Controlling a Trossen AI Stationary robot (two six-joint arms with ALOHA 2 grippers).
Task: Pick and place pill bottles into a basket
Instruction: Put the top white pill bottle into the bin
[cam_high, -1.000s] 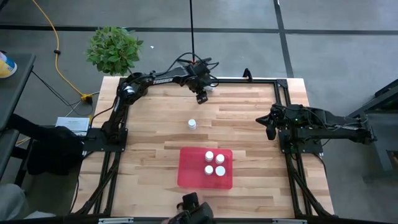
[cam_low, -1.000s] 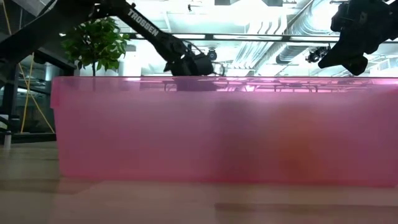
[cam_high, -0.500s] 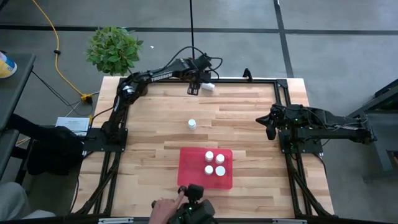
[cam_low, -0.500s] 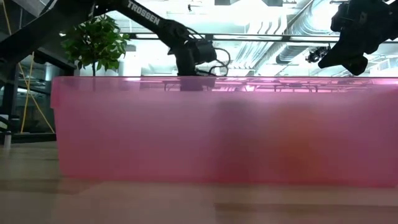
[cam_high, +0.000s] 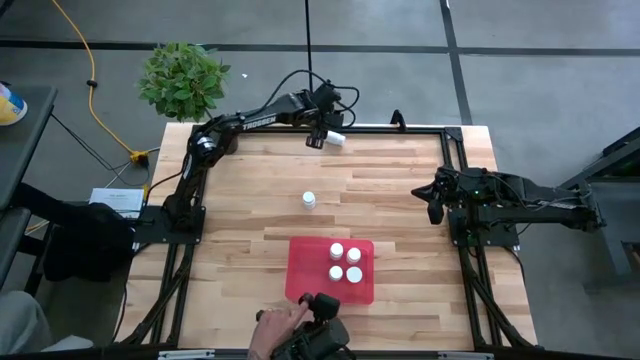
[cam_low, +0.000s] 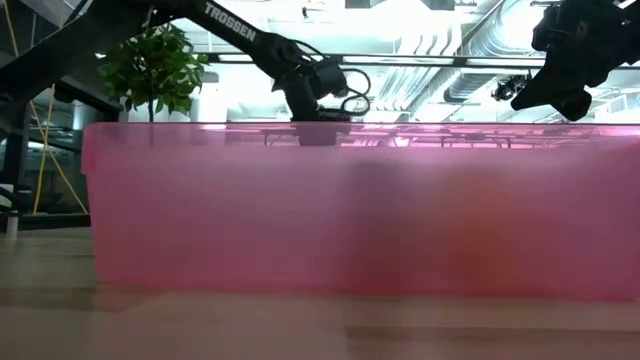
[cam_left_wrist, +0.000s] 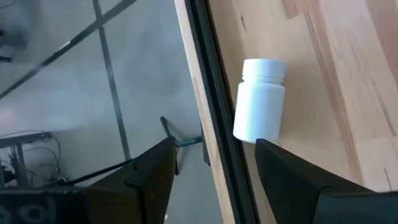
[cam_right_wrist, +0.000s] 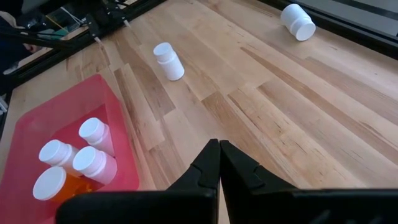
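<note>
Left gripper (cam_high: 320, 133) over a fallen bottle (cam_high: 336, 138) at the table's (cam_high: 400, 200) far edge, fingers (cam_left_wrist: 149, 177) spread, holding nothing.
Nearer the tray (cam_high: 303, 268), a second bottle (cam_high: 308, 200) stands alone; four bottles (cam_high: 345, 262) stand inside it. Right gripper (cam_high: 432, 203), beyond the tray's right side, waits with fingers clenched.

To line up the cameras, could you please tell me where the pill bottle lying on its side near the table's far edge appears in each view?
High view: the lying pill bottle is by the far edge, beside the left gripper.
Low view: not visible; the red tray fills the picture.
Left wrist view: bottle just beyond the open fingers.
Right wrist view: bottle far off.
Shared landmark: the table's black edge rail, beside the bottle.
</note>
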